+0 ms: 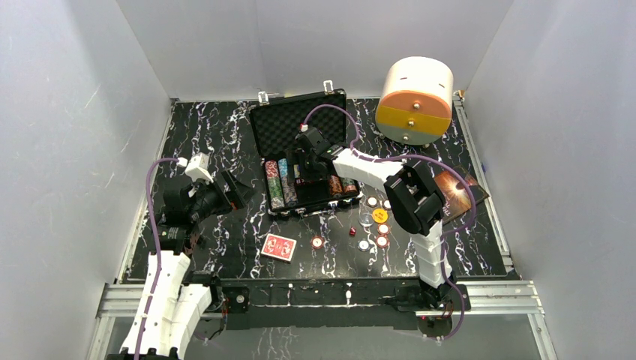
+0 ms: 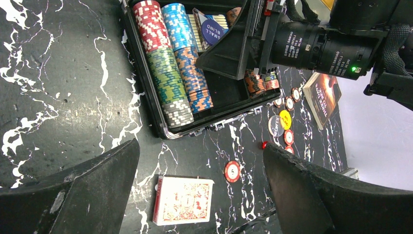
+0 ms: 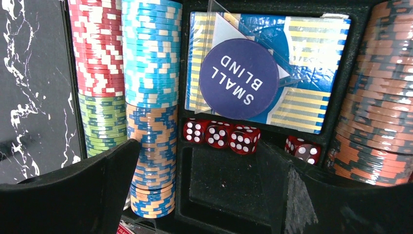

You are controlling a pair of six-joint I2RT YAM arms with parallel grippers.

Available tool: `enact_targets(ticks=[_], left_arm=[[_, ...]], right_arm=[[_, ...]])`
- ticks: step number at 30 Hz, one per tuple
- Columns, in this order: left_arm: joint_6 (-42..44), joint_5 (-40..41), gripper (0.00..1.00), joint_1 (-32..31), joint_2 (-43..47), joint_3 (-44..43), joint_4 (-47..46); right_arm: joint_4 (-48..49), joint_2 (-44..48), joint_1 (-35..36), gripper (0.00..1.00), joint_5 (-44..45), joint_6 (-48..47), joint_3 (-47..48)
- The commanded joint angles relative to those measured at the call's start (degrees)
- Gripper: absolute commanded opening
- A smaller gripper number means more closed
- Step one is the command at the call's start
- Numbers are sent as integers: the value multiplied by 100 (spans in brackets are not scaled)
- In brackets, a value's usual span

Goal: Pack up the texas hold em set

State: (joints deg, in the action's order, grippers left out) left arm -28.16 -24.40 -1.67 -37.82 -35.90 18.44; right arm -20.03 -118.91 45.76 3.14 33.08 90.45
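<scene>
Red-backed deck (image 2: 182,200), loose chips (image 1: 382,241) unpacked on bench (image 1: 195,135). R gripper (image 3: 202,151) over case (image 1: 296,120), L gripper (image 2: 200,146) near deck: both apart, empty. Next: grasp deck.

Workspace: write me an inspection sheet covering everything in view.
Surface: black marbled table, loose pieces lying on it.
Job's things: open case holds chip rows, dice, blue deck; red-backed deck, loose chips, red die, yellow disc outside it.
Clutter: book, round drawer box at right.
Grippers: left gripper open, above table; right gripper open, over case.
Cables: purple cables loop along both arms.
Surroundings: plain pale walls.
</scene>
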Motion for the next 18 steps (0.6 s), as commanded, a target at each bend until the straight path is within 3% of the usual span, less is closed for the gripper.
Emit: enact_targets(ticks=[1, 11, 18], left_arm=[[4, -2, 98, 27, 21, -93, 99], [13, 6, 98, 26, 36, -94, 107], [13, 17, 98, 23, 43, -93, 108]], right_arm=[[151, -98, -1, 98, -237, 38, 2], [386, -88, -39, 98, -557, 146, -80], [293, 86, -59, 98, -129, 125, -118]])
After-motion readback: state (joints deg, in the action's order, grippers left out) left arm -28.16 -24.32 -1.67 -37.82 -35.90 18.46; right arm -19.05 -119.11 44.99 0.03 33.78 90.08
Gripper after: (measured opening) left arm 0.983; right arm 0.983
